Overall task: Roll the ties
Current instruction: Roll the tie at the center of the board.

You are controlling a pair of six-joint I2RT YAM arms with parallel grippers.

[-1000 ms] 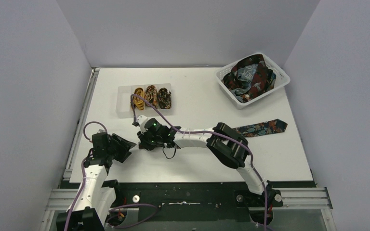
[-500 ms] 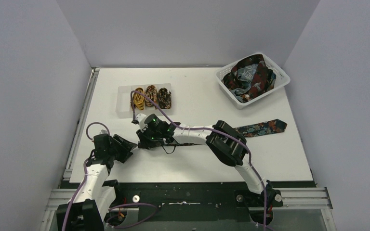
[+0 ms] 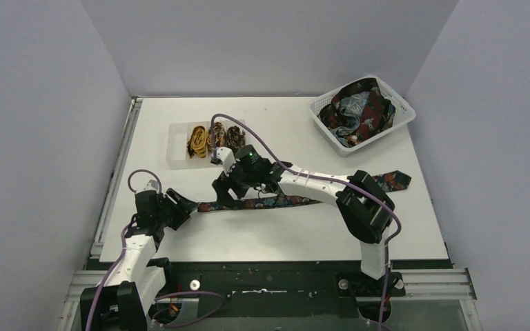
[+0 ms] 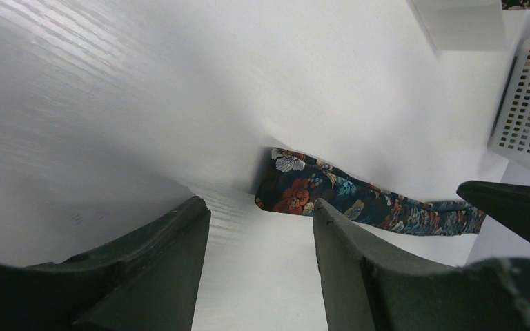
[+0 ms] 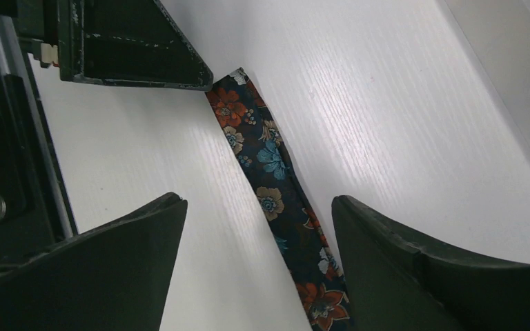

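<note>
Floral tie (image 3: 276, 202), dark navy with red and teal blooms, lies flat and unrolled across the worktop (image 3: 283, 124), narrow end at left, wide end far right. Left tool (image 3: 179, 205) sits low by the narrow end, jaws apart, nothing between them, tie tip just ahead of its fingers. Right tool (image 3: 226, 195) is over the narrow stretch, jaws spread wide, strip runs under the gap, not gripped. Three rolled ties (image 3: 214, 138) sit side by side in clear tray (image 3: 177, 157) further back. Loose ties (image 3: 359, 110) heaped in white lattice basket (image 3: 404, 110), back right corner
</note>
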